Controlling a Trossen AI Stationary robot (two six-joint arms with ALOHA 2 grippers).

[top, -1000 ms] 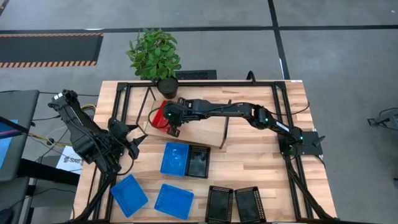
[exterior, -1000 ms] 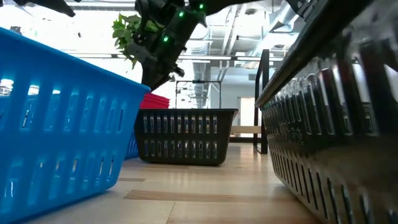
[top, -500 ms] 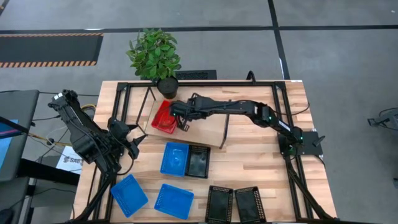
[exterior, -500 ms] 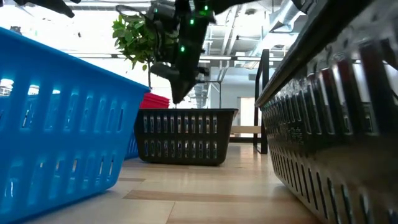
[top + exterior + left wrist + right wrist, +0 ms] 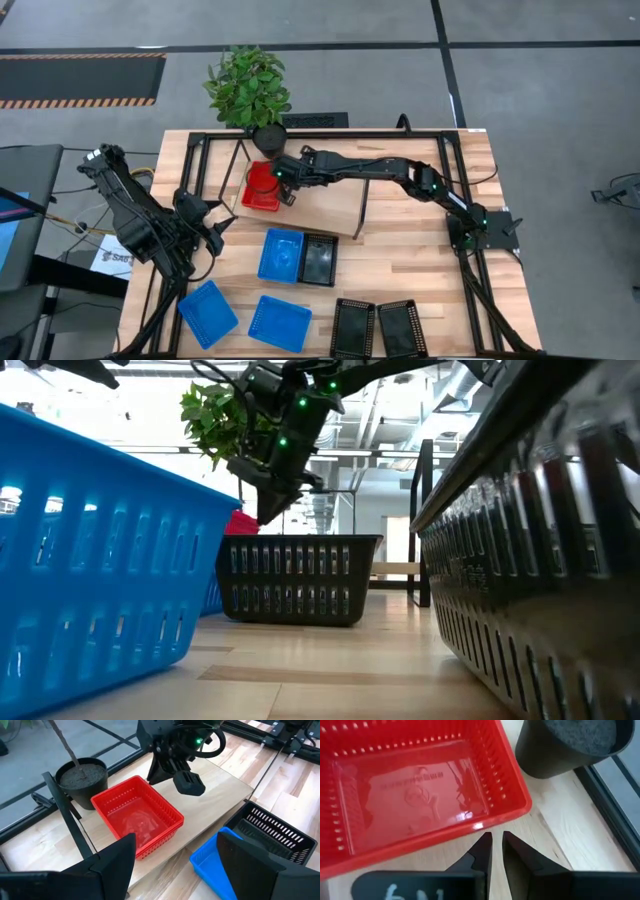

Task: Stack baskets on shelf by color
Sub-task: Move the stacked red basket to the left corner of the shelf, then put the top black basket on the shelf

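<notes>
A red basket point(image 5: 262, 187) rests flat on the left end of the wooden shelf point(image 5: 335, 205), next to a plant pot. My right gripper point(image 5: 289, 192) hovers low over the shelf board just off the basket's right wall. In the right wrist view its fingers point(image 5: 496, 840) stand almost together, pointing at the red rim point(image 5: 485, 824). My left gripper point(image 5: 212, 232) waits open near the table's left edge; its wrist view looks at the red basket point(image 5: 137, 815) between its fingers point(image 5: 177, 836). My right gripper has its shut fingertips point(image 5: 486, 839) right at the outside of the red basket's rim point(image 5: 479, 826), coming steeply down from the table's right. Whether they touch the rim I cannot tell. The basket sits flat on the shelf board.
A blue basket point(image 5: 281, 255) and a black one point(image 5: 320, 260) sit side by side mid-table. Two blue baskets point(image 5: 208, 312) point(image 5: 280, 322) and two black ones point(image 5: 352, 328) point(image 5: 402, 328) lie along the near edge. A potted plant point(image 5: 250, 90) stands behind the shelf. Black frame bars ring the table.
My right gripper has moved from over the red basket's near right corner out to its right side, then a little toward the far edge. The red basket has turned slightly and now sits squarer on the shelf's left end.
</notes>
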